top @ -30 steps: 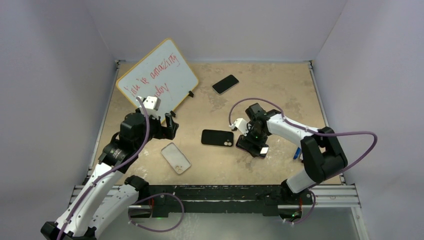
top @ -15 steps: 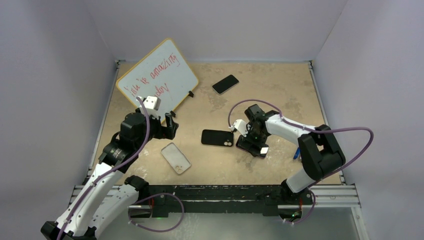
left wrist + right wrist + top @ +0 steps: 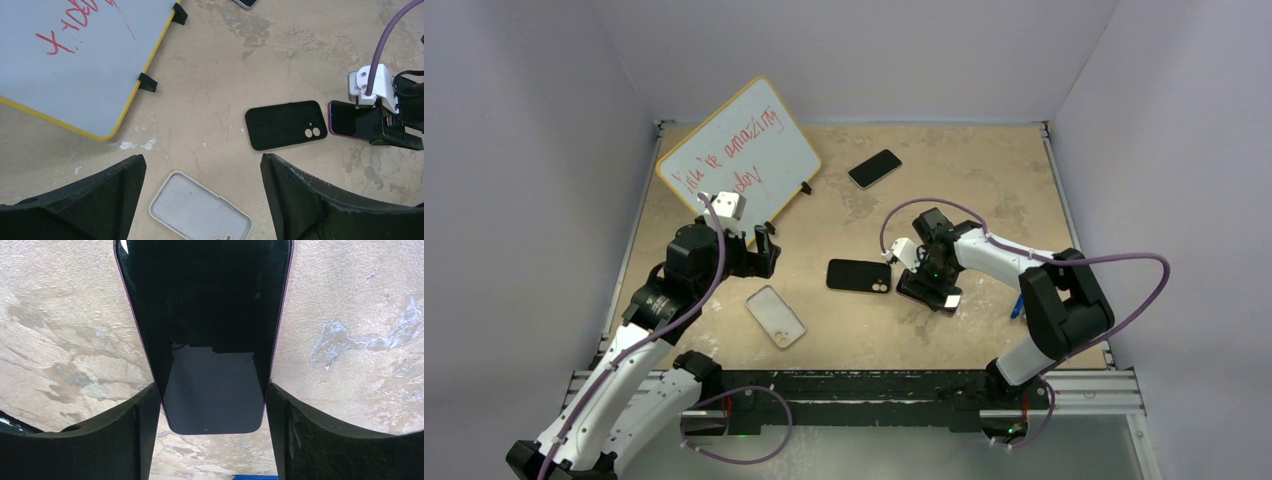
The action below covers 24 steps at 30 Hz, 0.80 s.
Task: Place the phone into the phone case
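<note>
The right gripper (image 3: 214, 390) has its jaws against both long edges of the phone (image 3: 205, 315), which lies flat right of centre, so this looks like the pick-up step. Next comes a lift and a carry left to the phone case (image 3: 776, 315), which lies near-left below the wide-open left gripper (image 3: 202, 159). The black two-lens slab (image 3: 859, 275) lies between and must be cleared.

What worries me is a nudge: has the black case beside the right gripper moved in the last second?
No. The black case sits at the same spot and angle relative to the whitish case in the top view.
</note>
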Tool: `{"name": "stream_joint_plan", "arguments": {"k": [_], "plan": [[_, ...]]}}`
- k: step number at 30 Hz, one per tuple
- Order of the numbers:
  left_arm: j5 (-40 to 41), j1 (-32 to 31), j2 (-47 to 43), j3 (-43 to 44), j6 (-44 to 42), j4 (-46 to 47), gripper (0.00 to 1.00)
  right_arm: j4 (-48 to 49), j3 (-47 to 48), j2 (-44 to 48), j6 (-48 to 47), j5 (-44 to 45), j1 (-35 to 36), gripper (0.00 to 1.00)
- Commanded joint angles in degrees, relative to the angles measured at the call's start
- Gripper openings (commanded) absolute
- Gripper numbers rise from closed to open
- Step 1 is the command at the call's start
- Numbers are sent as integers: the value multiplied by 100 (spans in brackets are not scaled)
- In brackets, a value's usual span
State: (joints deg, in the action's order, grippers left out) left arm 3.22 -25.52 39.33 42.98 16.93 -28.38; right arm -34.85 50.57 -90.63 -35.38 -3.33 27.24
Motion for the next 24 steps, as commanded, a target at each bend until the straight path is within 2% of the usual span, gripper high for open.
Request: {"name": "stream_joint_plan", "arguments": {"k": [1, 7, 24], "plan": [[64, -6, 3, 187, 39, 107, 89, 189, 43, 87, 122, 192, 9, 57], [73, -6, 14, 196, 56, 92, 89, 135, 173, 500, 151, 141, 35, 56], [163, -6, -47, 184, 83, 78, 89, -36, 361, 592, 150, 182, 142, 47]]}}
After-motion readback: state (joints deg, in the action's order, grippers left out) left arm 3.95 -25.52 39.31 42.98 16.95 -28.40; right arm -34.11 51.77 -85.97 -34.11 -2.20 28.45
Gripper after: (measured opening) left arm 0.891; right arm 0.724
